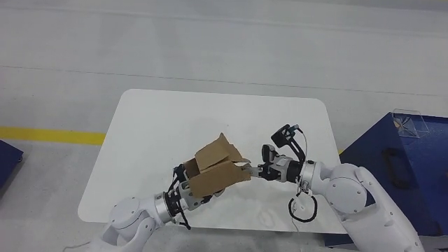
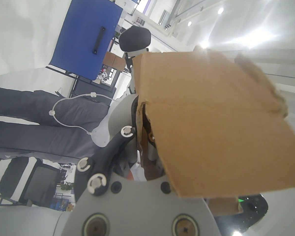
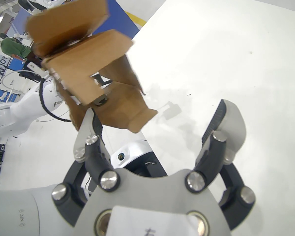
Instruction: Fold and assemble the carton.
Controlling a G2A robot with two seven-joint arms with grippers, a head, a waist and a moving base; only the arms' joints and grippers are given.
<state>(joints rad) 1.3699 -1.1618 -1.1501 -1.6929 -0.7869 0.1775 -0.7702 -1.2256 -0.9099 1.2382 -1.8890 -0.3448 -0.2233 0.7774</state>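
A brown cardboard carton (image 1: 217, 168), partly folded with its flaps splayed open, hangs above the front of the white table (image 1: 210, 112). My left gripper (image 1: 186, 186) holds it from the near-left side, shut on one panel. In the left wrist view that panel (image 2: 206, 114) covers the gripper's right finger. My right gripper (image 1: 254, 171) sits just right of the carton, open. In the right wrist view its fingers (image 3: 223, 114) are spread wide around the gripper's gap (image 3: 157, 114), and the carton's lowest flap (image 3: 135, 114) lies close beside one fingertip.
A blue cabinet (image 1: 399, 154) stands off the table's right edge. The table top (image 3: 211, 37) behind and to both sides of the carton is bare. Yellow floor lines run behind and to the left of the table.
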